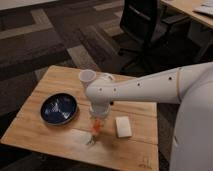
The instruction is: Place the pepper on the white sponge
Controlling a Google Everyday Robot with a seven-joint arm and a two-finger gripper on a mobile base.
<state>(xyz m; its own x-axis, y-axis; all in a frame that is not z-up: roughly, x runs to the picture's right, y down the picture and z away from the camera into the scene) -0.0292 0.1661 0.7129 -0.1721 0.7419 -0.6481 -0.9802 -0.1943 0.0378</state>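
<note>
My gripper is slim and orange-red, nearly upright under my wrist, a little left of the white sponge. The sponge lies flat on the wooden table. My gripper points straight down; its dark fingertips show just below its orange part, well above the table top. They are shut, and the arm's white wrist hides the gripper's upper part.
A blue bowl sits on the table's left part. A white cup stands at the back, beside my arm. A black office chair and a desk stand behind the table on the carpet.
</note>
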